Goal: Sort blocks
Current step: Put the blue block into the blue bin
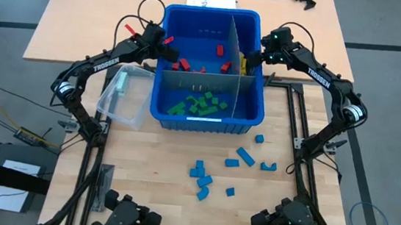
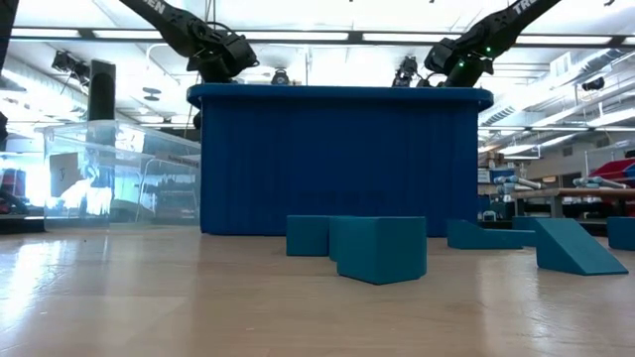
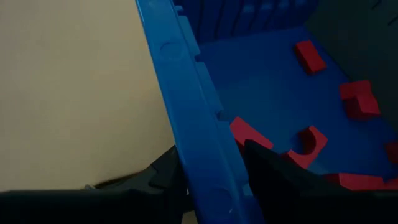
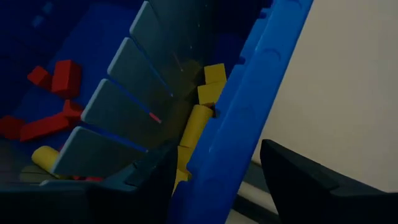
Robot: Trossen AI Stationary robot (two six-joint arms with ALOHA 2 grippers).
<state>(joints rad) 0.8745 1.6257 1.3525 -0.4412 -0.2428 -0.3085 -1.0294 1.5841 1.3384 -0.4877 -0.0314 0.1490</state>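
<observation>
Bins: one large blue bin [image 1: 207,120], one clear tub [image 1: 124,98].
Blue blocks [image 1: 244,156]: about ten, loose on the table, well apart from both grippers.
Red blocks [image 3: 357,99]: several inside bin (beside left finger).
Left gripper [image 3: 211,171]: fingers apart, straddling bin's wall.
Right gripper [image 4: 214,171]: apart, astride opposite wall, yellow blocks [image 4: 208,93] just inside.
</observation>
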